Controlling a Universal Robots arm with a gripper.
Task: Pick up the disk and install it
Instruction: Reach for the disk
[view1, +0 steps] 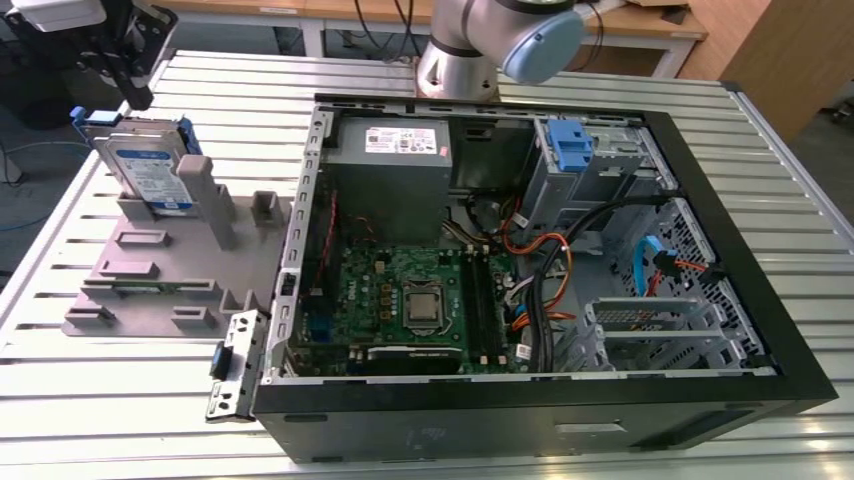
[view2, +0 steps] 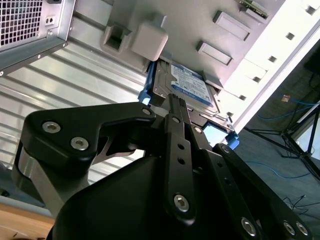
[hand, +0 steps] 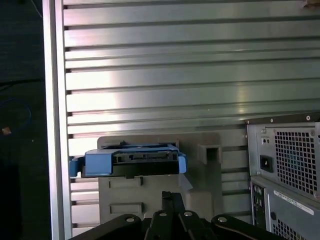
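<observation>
Exterior view, starting at the upper left of the frame: the gripper (view1: 134, 92) hangs just above the disk (view1: 144, 165). The disk stands on edge in the grey holder (view1: 160, 270), with the blue bracket round it and the label facing out. I see no contact between the two.

In the first wrist view the gripper's fingers (hand: 168, 202) are drawn together with nothing between them, and the disk's upper edge lies just beyond the tips. So I'd call this the pick-up step, at the approach, with nothing lifted yet. A grasp from here would need those fingers parted first, then set squarely astride that thin upper edge, clear of the holder's posts.

Moving right to mid-frame: the open computer case (view1: 534, 425), with the grey power supply (view1: 387, 150) in its upper part. Further right, toward the upper right, the blue latch (view1: 571, 145) sits on the metal bay (view1: 621, 150). That's likely where the disk belongs, and it's well apart from the disk right now.
</observation>
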